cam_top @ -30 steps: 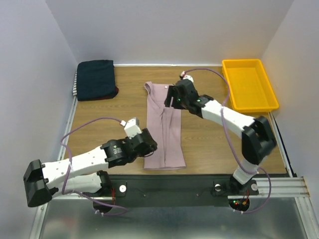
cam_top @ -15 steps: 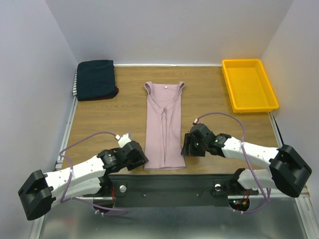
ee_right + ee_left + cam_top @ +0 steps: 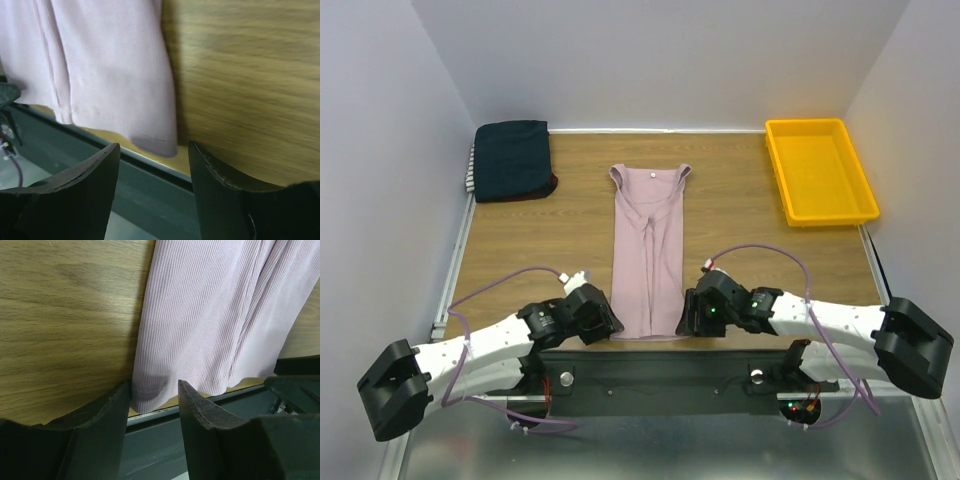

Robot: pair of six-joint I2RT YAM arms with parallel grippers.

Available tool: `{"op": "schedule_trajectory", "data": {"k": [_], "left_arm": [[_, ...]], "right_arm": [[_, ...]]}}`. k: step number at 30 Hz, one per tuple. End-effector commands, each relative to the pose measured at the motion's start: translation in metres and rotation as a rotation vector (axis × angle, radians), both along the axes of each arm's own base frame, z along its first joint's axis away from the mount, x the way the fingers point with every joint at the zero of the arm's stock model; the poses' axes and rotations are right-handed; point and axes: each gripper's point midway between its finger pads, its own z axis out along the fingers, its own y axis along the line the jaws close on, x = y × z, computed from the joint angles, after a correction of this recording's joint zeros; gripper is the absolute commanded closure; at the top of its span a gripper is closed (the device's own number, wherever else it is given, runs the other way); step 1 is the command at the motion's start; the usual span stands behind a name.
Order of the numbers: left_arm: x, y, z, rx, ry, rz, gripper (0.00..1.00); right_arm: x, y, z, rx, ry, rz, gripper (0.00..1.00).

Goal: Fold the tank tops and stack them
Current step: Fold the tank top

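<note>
Both arms have slid in toward the pink top [image 3: 648, 250] since a moment ago, your right one most of all. Now your left pincer [image 3: 152, 390] sits at the top's near left hem corner, jaws spread wide, the corner showing between them, nothing gripped. Your right pincer [image 3: 154, 147] mirrors it at the near right corner, wide as well, straddling the hem. That top lies flat and long on the counter [image 3: 540, 240], neck end away from you. Far left of it sits the navy stack [image 3: 512, 160]; far right, the tray [image 3: 820, 175].
</note>
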Motion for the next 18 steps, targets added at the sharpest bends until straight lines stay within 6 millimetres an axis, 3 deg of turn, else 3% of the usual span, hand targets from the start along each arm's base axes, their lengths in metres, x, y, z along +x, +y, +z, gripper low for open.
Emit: {"op": "schedule_trajectory", "data": {"k": [1, 6, 7, 11, 14, 15, 18], "left_arm": [[-0.01, 0.007, -0.011, 0.021, 0.039, -0.005, 0.48], [-0.012, 0.006, -0.012, 0.026, 0.042, -0.01, 0.55], [-0.011, 0.006, -0.011, 0.027, 0.039, -0.013, 0.57], [-0.012, 0.002, -0.013, 0.04, 0.035, -0.049, 0.99], [-0.011, -0.004, -0.009, 0.036, 0.016, -0.067, 1.0], [-0.013, -0.009, -0.004, 0.026, 0.007, -0.082, 1.0], [-0.019, -0.015, -0.002, 0.031, 0.003, -0.103, 1.0]], "right_arm": [[-0.003, -0.004, -0.014, -0.041, 0.025, -0.059, 0.37], [0.003, -0.007, -0.016, -0.047, 0.002, -0.103, 0.43], [0.005, -0.008, -0.017, -0.056, -0.004, -0.107, 0.48], [0.014, -0.003, -0.013, -0.068, -0.037, -0.11, 0.63], [0.016, 0.0, -0.011, -0.073, -0.043, -0.092, 0.71], [0.016, 0.002, -0.009, -0.07, -0.049, -0.08, 0.8], [0.011, 0.007, -0.004, -0.052, -0.047, -0.054, 0.88]]}}
